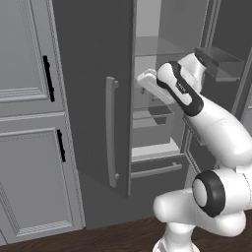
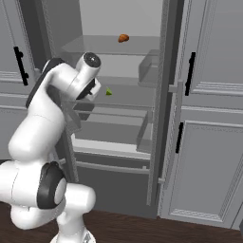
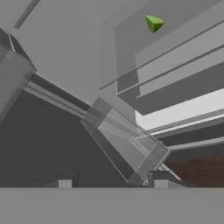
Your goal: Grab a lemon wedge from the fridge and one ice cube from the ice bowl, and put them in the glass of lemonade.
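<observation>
Yellow-green against all the grey, the lemon wedge (image 2: 108, 92) is the first thing I pick out: it sits on a glass shelf (image 2: 128, 90) in the middle of the fridge (image 1: 93, 74), towards the left half of that shelf as the right base camera sees it. One shelf higher lies a small round orange fruit (image 2: 123, 38), well apart from the wedge.

From the left base camera I see the fridge's dark door with its light grey bar handle (image 1: 112, 133). To the right of it the compartment stands open, and a clear bin (image 1: 219, 61) hangs on the inner side of the swung-out right door. The arm reaches up from the base with its hand inside the opening, at about the height of the wedge's shelf.

In the hand camera the gripper (image 3: 112, 183) is open: its two light grey tips stand well apart at the bottom of the picture and I see nothing between them. The lemon wedge (image 3: 153, 22) shows far up and to the right there, lying on its shelf, clear of the tips and not touched by them. Closer to the gripper, a clear door bin (image 3: 127, 146) runs slantwise across the middle of that picture, with a strip of dark wooden floor (image 3: 197, 168) visible past it.

Lighter panelled cabinets (image 2: 213, 95) with black handles stand on both sides of the fridge, and the same dark floor runs under the base
</observation>
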